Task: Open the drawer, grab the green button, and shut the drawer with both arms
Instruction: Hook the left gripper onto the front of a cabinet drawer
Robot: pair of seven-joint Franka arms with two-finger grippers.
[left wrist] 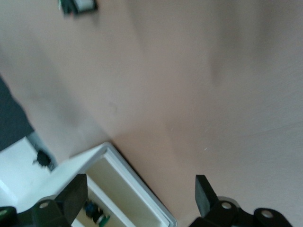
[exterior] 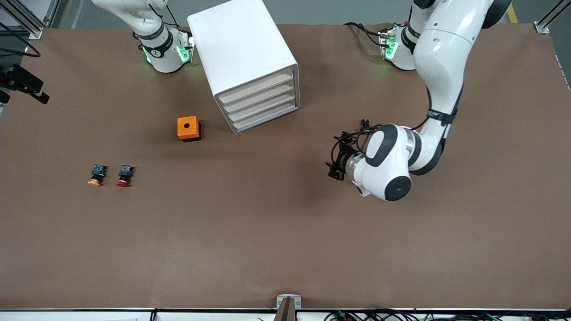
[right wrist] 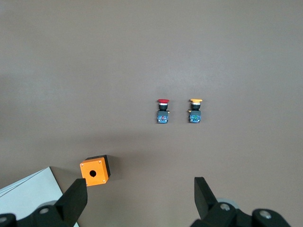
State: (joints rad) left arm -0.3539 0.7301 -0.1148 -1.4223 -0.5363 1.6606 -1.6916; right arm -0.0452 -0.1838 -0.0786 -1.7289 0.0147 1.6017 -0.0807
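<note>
A white cabinet (exterior: 243, 58) with a stack of drawers (exterior: 261, 100) stands between the two arm bases, and all the drawers look pushed in. In the left wrist view a small dark body with a green cap, the button (left wrist: 97, 214), shows inside one drawer of the cabinet (left wrist: 118, 189). My left gripper (exterior: 335, 161) hangs low over the table in front of the drawers, facing them. Its jaws (left wrist: 139, 196) stand open and hold nothing. My right gripper (right wrist: 139, 198) is at the left edge of the front view. It hangs open and empty high above the table.
An orange box (exterior: 188, 128) with a round hole sits beside the cabinet, toward the right arm's end. Nearer the front camera lie a yellow-capped button (exterior: 96, 175) and a red-capped button (exterior: 124, 175). My black right gripper juts in at the table's edge.
</note>
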